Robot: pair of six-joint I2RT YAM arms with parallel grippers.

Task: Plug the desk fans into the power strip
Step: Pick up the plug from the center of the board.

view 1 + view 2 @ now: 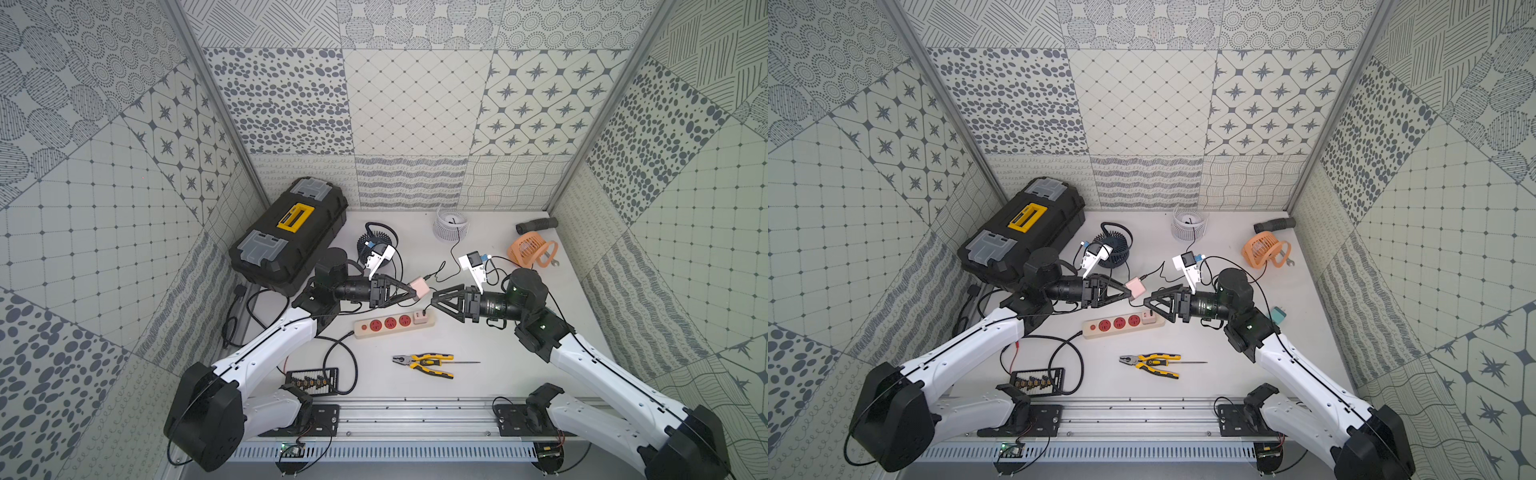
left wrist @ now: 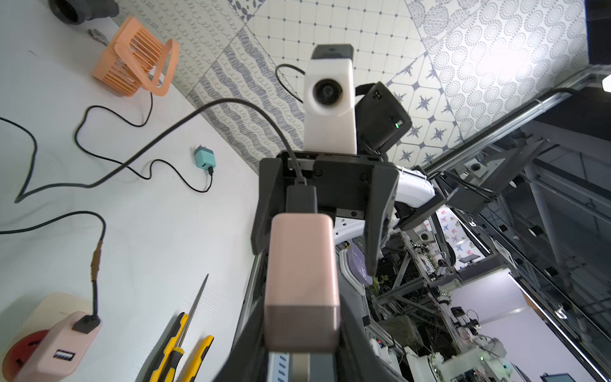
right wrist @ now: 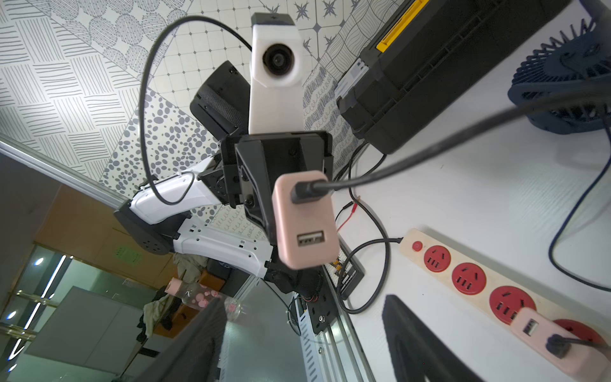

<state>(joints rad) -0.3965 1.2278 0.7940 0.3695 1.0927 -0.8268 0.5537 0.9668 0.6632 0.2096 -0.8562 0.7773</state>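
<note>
Left gripper (image 1: 415, 293) clamps the pink adapter (image 1: 419, 286) raised near the power strip (image 1: 431, 319) lying between the arms, right gripper (image 1: 433, 301) gapes empty; we should square the adapter over a free socket, then press straight down.

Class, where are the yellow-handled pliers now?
In both top views the pliers lie centrally on the table, between the power strip and the front rail.

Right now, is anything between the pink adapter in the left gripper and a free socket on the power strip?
Nothing visible. The left gripper holds the pink adapter raised near the power strip, whose three free sockets are uncovered. A second adapter fills the end socket, near the open right gripper.
</note>
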